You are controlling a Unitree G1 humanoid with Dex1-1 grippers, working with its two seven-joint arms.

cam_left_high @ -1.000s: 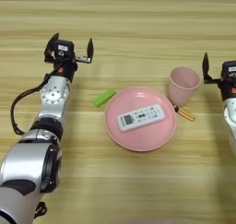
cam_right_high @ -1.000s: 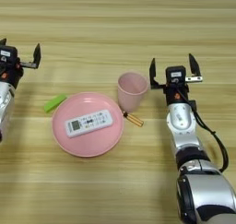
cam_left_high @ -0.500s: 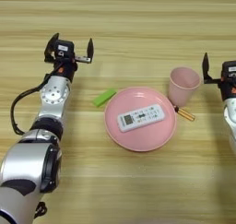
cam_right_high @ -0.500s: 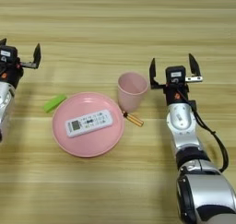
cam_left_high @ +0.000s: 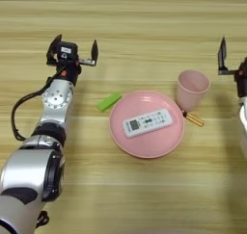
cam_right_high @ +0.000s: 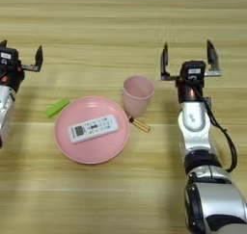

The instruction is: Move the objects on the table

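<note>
My left pincer [cam_left_high: 72, 50] hangs released, its two black fingers spread wide, over bare surface [cam_left_high: 144, 31] up and left of the lime-green block [cam_left_high: 109, 101]. My right pincer [cam_right_high: 188, 59] is likewise released, fingers apart, just right of the pink cup [cam_right_high: 138, 95] and not touching it.

I'd expect the cup to be light, thin-walled plastic that flexes and tips easily, so I would pinch across its rim or upper wall gently. It stands upright, pale pink, tapering downward, against the pink plate [cam_right_high: 91, 153] that carries the white remote [cam_right_high: 92, 128], with a small orange stick [cam_right_high: 140, 125] at its base.

The block looks rigid and light; being flat, it wants a grip across its narrow sides. It lies slanted just off the plate's left rim.
</note>
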